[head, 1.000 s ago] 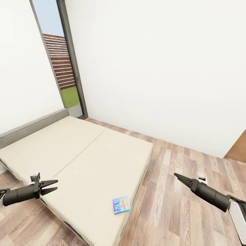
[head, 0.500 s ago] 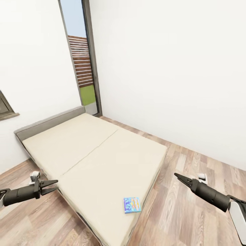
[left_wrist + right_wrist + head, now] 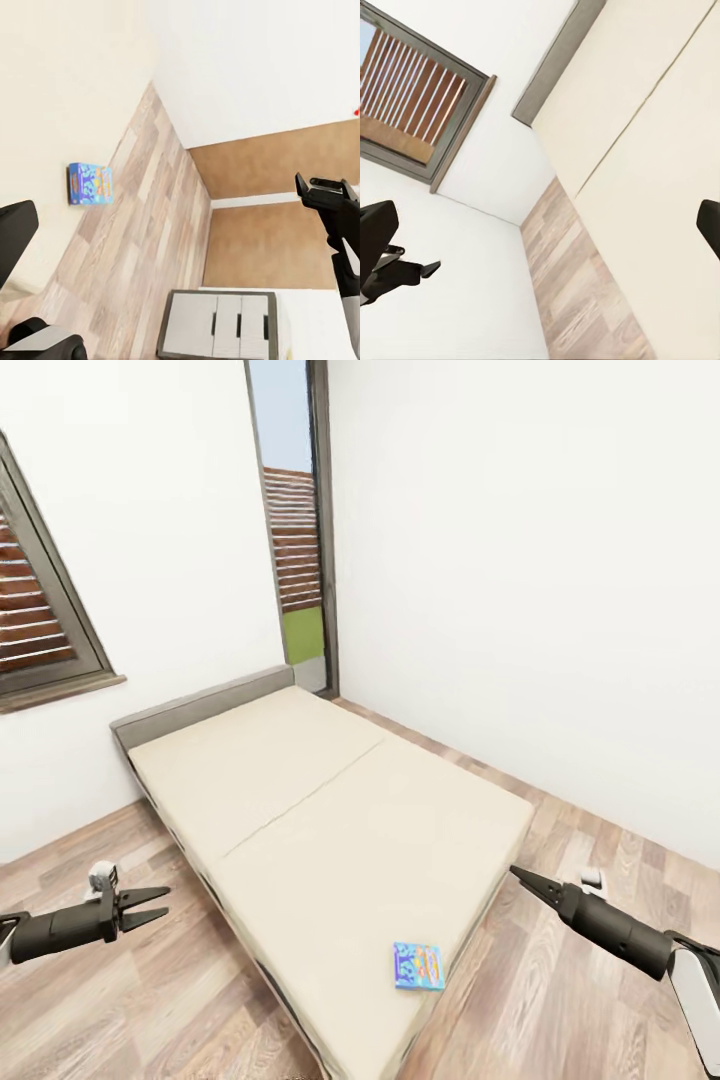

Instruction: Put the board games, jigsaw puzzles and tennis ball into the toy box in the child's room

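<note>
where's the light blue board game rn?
Head view: the light blue board game lies flat on the bed, near its closest corner, between the two grippers and closer to the right gripper.

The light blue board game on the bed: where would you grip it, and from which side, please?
Probably by its edge nearest the mattress corner, coming in low from the floor side. The light blue board game lies flat on the bed, too thin for a top-down pinch.
</note>
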`<state>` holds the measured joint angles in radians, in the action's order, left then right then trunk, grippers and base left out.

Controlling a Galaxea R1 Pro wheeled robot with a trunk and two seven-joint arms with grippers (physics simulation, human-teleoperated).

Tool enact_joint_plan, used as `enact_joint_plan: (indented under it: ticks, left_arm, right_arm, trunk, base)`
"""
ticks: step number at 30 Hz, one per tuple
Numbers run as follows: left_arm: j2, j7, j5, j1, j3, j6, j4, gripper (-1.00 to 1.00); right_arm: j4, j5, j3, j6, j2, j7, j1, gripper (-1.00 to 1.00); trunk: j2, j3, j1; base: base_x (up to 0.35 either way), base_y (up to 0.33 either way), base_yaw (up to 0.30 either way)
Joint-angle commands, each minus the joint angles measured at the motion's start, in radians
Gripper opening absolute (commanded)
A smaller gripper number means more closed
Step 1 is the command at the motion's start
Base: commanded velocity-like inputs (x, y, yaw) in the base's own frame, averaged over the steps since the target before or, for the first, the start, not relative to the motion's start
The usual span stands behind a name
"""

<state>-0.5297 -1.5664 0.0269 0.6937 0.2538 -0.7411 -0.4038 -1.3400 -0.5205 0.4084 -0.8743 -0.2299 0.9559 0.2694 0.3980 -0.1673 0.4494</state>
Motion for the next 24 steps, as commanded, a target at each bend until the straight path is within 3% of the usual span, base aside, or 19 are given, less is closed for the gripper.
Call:
enact_joint_plan:
  ticks: [1, 8, 24]
  left_arm:
    - [0.0, -0.004, -0.002, 0.001, 0.001, -0.011, 0.0, 1.0]
    - [0.0, -0.004, -0.002, 0.001, 0.001, -0.011, 0.0, 1.0]
    - [0.0, -0.004, -0.002, 0.001, 0.001, -0.011, 0.0, 1.0]
  right_arm:
    - [0.0, -0.001, 0.001, -0.005, 0.0, 0.002, 0.001, 1.0]
    - [0.002, -0.001, 0.001, -0.006, -0.001, 0.003, 0.001, 1.0]
    - [0.002, -0.001, 0.002, -0.006, -0.002, 0.004, 0.001, 1.0]
  trunk:
    - [0.002, -0.002, 0.001]
    - [0.002, -0.002, 0.001]
    - [0.002, -0.002, 0.001]
  base:
    - [0.0, -0.051, 0.292]
    - [0.0, -0.117, 0.204]
    - [0.0, -0.021, 0.019]
